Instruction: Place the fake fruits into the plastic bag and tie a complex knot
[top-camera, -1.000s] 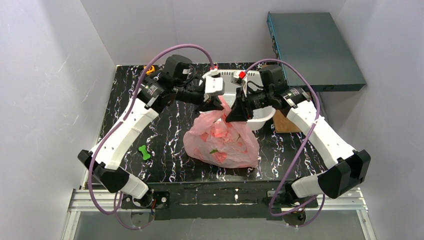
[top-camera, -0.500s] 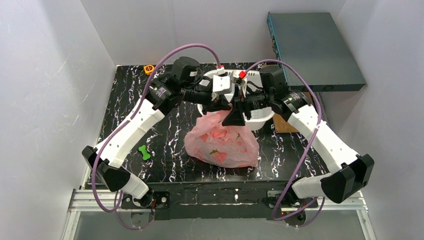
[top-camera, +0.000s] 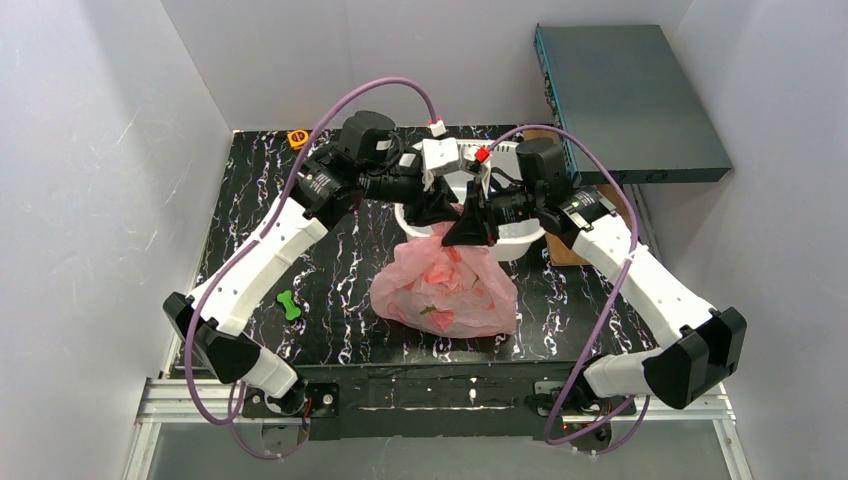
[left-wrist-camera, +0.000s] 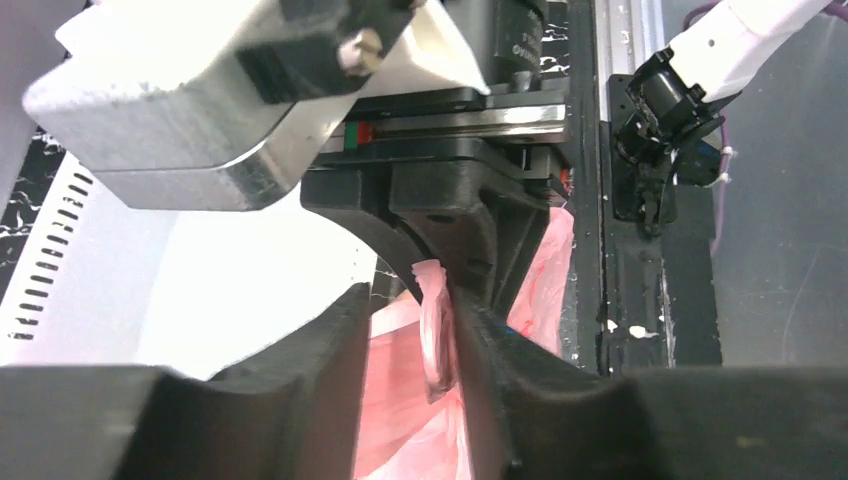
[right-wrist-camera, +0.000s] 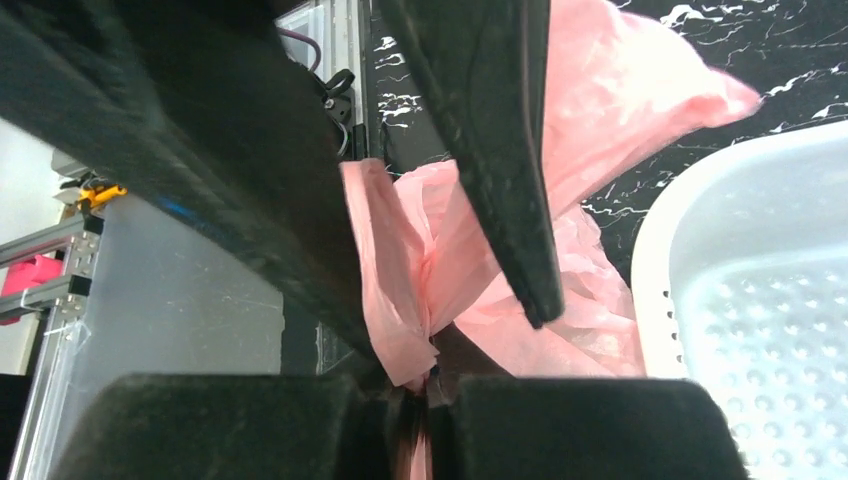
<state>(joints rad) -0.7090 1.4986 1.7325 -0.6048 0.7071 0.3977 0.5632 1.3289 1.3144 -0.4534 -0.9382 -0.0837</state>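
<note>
right gripper (right-wrist-camera: 420, 395): jaws clenched on a twisted pink strand at the neck of the plastic bag (top-camera: 445, 290), which is pinched right at their tips.
left gripper (left-wrist-camera: 410, 330): jaws released and parted, with a thin strand of the bag hanging in the gap, close against one finger.
meeting point: the two grippers are nose to nose above the far end of the bag, nearly touching.
bag neck: gathered into a narrow twist and drawn up and away from the arm bases, pointing towards the white basket (top-camera: 520, 240).
bag body: slumped on the surface (top-camera: 300, 230) at the middle. It is bulging and crinkled, and its long axis runs from the near side up to the raised neck.
fake fruits (top-camera: 428, 310): inside the bag. Red-pink pieces and a dark green patch show through the film, and I cannot make out the rest.
basket: just behind the bag, under the grippers.
green bone toy (top-camera: 290, 304): lying on the surface well to the left of the bag.
</note>
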